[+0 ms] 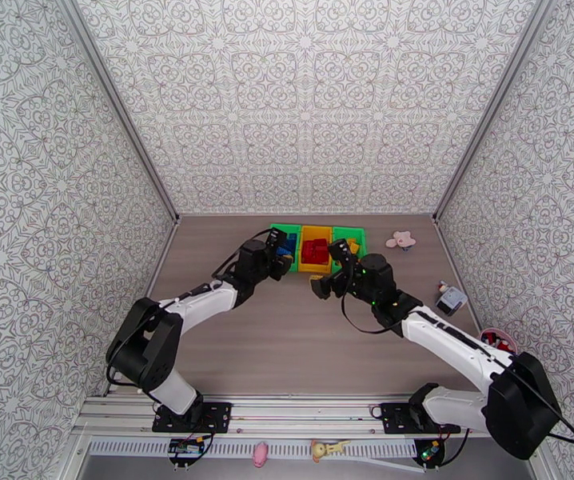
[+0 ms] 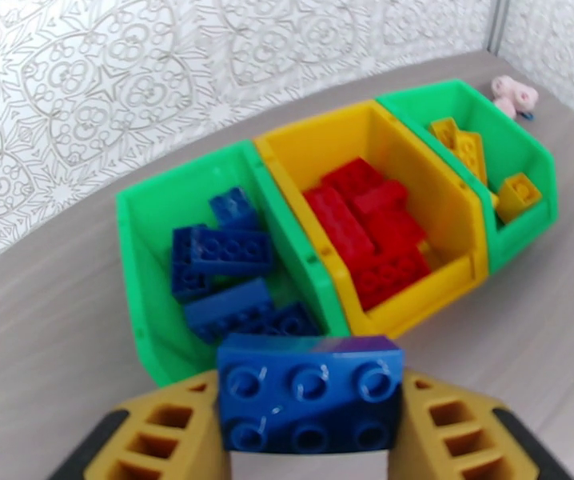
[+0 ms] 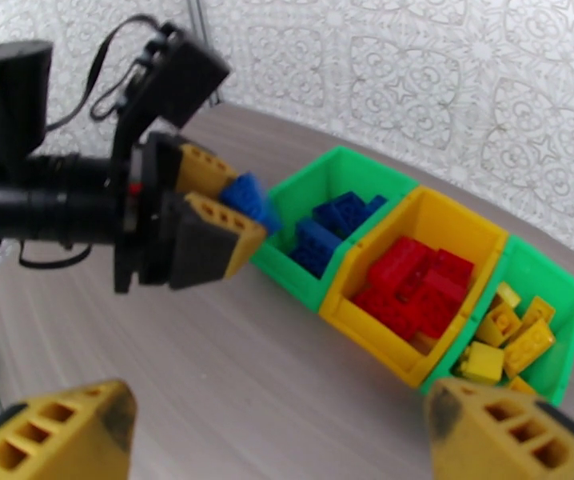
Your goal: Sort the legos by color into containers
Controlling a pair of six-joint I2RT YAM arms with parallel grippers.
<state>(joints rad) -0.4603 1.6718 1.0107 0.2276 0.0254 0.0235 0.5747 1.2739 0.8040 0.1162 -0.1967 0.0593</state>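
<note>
Sorting looks nearly done: containers point(image 2: 319, 134), mid-frame, hold blue, red, yellow legos point(image 2: 367, 226) separately. Left gripper point(image 2: 311, 402) pinches blue brick point(image 2: 311, 366), undropped; right gripper point(image 3: 279, 422) spread.

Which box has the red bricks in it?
The yellow box in the middle holds the red bricks. One green box beside it holds blue bricks, and the other green box holds yellow bricks.

The legos point(image 2: 364, 222) lie in the containers point(image 2: 138, 258) (flower toy point(image 1: 401, 240) right of them).
</note>
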